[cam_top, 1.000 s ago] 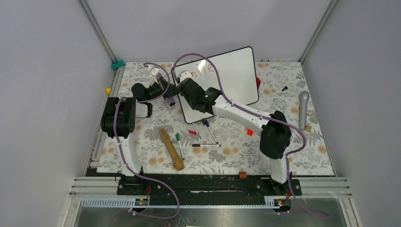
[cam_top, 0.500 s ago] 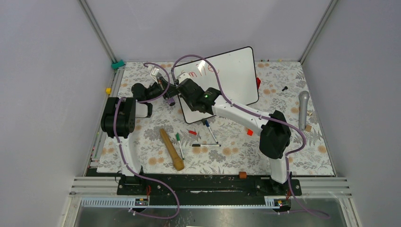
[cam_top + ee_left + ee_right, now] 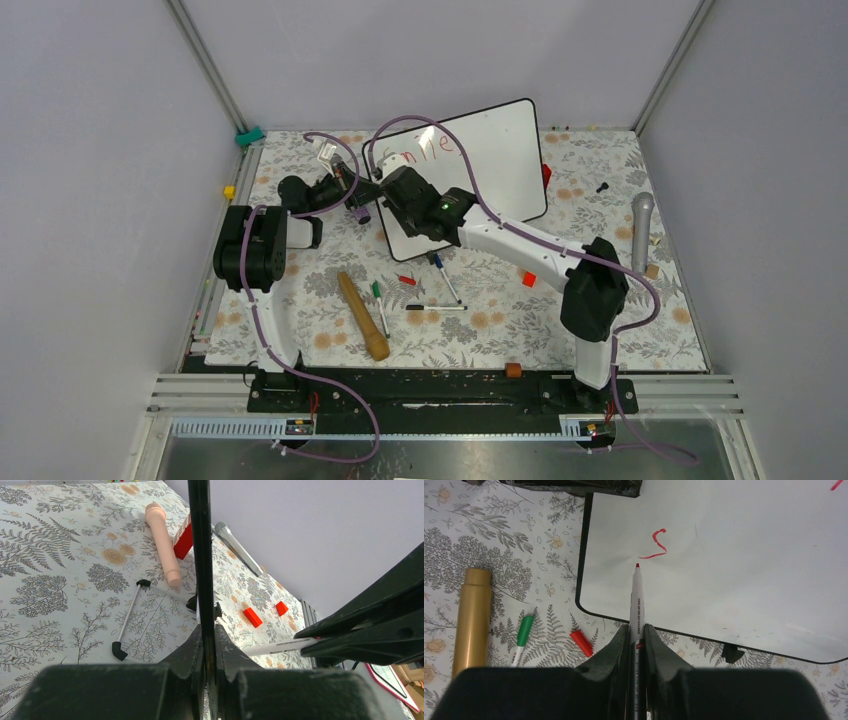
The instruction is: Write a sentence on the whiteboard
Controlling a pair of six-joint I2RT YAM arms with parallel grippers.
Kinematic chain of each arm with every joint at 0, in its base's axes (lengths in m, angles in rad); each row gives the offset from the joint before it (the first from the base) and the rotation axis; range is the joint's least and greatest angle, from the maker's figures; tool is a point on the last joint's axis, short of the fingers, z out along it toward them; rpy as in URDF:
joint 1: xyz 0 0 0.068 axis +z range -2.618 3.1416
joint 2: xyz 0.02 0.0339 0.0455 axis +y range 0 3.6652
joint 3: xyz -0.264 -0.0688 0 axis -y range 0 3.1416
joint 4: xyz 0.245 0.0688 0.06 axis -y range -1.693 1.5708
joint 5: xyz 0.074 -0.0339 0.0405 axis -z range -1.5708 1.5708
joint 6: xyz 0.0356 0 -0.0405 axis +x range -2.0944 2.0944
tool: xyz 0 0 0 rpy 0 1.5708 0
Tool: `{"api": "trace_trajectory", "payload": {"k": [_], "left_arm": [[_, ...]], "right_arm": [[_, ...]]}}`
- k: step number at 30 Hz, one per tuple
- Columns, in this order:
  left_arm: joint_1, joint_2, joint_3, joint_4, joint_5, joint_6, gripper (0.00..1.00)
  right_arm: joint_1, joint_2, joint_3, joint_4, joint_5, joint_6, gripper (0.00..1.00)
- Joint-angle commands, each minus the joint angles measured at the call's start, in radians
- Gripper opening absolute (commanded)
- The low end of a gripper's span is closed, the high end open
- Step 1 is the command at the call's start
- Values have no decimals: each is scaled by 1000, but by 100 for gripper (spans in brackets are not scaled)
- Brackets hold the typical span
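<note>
The left gripper [image 3: 209, 637] is pressed together on the black frame edge of the whiteboard [image 3: 500, 165], located at the far centre of the table [image 3: 620, 320]. The right gripper [image 3: 636, 630] pinches a red marker [image 3: 636, 595]. The marker tip sits just beside a red stroke of the sentence [image 3: 658, 542], near a rounded corner of the board.

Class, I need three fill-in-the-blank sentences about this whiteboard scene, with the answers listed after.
The right tool holds a marker with a ___ tip. The left tool is shut on the black frame of the ___. The loose marker beside the wooden rod has a ___ cap. Answers: red, whiteboard, green.
</note>
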Motion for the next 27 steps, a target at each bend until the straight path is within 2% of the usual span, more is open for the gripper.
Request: {"api": "trace_trajectory", "payload": {"k": [1,16,27], "left_arm": [[-6,-11,-3,77,100,117,0],[-8,-9,-3,77,101,115,0],[-8,-9,-2,78,101,115,0]], "right_arm": [[8,-104,-14,66,15,10,0],[-16,-37,80,19,115,-13,0],[-28,4,109,6,123,-17,0]]}}
